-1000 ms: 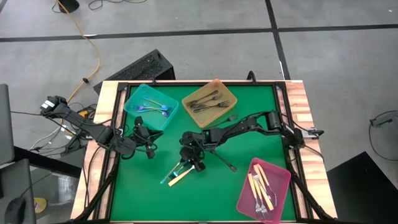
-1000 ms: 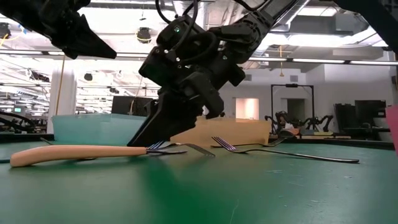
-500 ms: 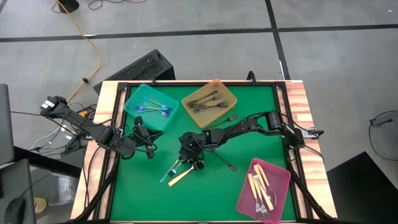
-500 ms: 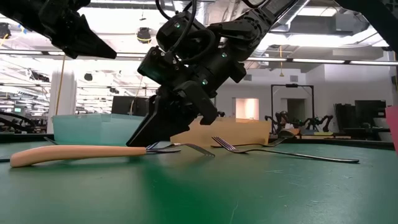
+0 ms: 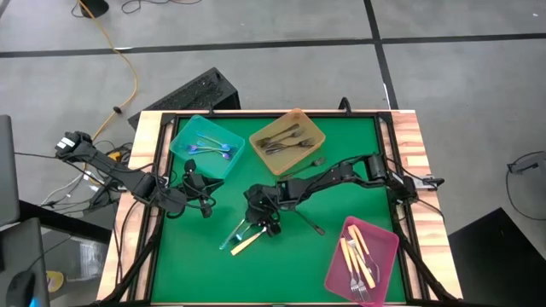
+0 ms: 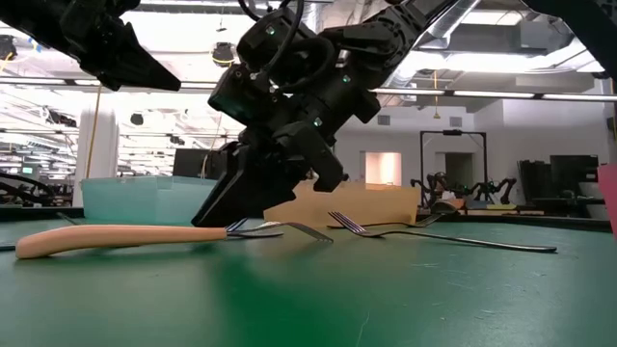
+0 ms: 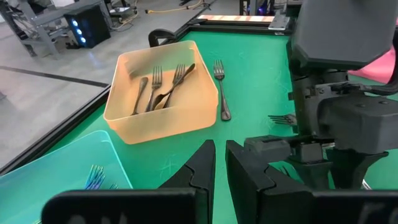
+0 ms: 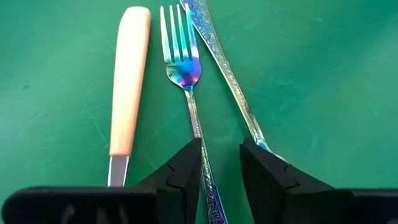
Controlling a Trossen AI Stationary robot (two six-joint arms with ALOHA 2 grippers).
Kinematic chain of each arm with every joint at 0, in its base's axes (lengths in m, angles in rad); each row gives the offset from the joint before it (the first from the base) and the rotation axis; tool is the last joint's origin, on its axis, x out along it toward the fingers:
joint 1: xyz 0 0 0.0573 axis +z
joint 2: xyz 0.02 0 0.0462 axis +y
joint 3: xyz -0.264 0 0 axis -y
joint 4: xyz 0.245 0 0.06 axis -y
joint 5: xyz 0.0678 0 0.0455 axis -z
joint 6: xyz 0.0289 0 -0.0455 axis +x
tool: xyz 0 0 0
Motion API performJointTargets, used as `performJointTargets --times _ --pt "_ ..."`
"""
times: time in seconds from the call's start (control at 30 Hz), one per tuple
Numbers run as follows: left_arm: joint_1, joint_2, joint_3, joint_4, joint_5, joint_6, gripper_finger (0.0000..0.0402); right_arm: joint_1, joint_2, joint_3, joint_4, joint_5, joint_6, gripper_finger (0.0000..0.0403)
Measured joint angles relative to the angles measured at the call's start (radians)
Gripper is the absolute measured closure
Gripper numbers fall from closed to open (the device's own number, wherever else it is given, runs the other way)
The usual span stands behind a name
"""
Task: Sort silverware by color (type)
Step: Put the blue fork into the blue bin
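Observation:
Three pieces of silverware lie side by side on the green mat: a cream-handled utensil [image 8: 127, 81], an iridescent fork [image 8: 182, 62] and a second iridescent piece [image 8: 217, 62]. My right gripper [image 8: 221, 163] slants down onto them with its fingers apart, the fork's handle [image 8: 198, 134] running between them. The second piece's handle disappears under one finger [image 8: 264, 171]. In the high view this gripper [image 5: 256, 220] is at mid-table. My left gripper [image 7: 219, 165] is shut with nothing in it, held above the mat near the teal tray [image 5: 207, 147]. My right gripper comes slanting down from the table's right, its fingers along the iridescent fork's handle [image 8: 200, 155], one on each side. The fork lies flat on the mat. The fingertips reach the mat [image 6: 217, 220]; I cannot tell whether they touch the fork.
The teal tray holds iridescent pieces, the amber tray [image 5: 287, 141] dark grey forks, the pink tray [image 5: 362, 253] cream-handled ones. One dark grey fork [image 5: 317, 161] lies beside the amber tray, another [image 5: 309, 223] to the right of my right gripper.
My right gripper has rolled a little at the wrist and leaned slightly toward the table's left, its fingertips staying at the silverware. The pieces on the mat have kept their places.

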Motion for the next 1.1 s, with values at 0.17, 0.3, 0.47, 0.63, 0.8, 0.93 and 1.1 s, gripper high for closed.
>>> performJointTargets --times 0.17,0.3,0.47,0.63,0.8,0.93,1.1 --pt "0.0 0.0 0.0 0.0 0.0 0.0 0.0377 0.003 0.0 0.001 0.001 0.009 -0.025 0.0272" --pt "0.0 0.0 0.0 0.0 0.0 0.0 0.0377 0.001 -0.017 0.0 0.012 0.025 -0.031 0.0272" --pt "0.0 0.0 0.0 0.0 0.0 0.0 0.0377 0.002 -0.028 0.0 0.006 0.033 -0.029 0.0272" --pt "0.0 0.0 0.0 0.0 -0.009 0.0 0.0377 0.033 -0.036 0.003 0.017 0.032 -0.026 0.0272" --pt "0.0 0.0 0.0 0.0 -0.016 0.0 0.0377 0.043 0.018 0.0 0.063 -0.045 0.01 0.0272" --pt "0.0 0.0 0.0 0.0 -0.016 -0.015 0.0377 0.008 0.055 0.002 0.117 -0.14 0.084 0.0272" --pt "0.0 0.0 0.0 0.0 -0.016 -0.016 0.0377 -0.009 0.056 0.002 0.116 -0.167 0.119 0.0272"
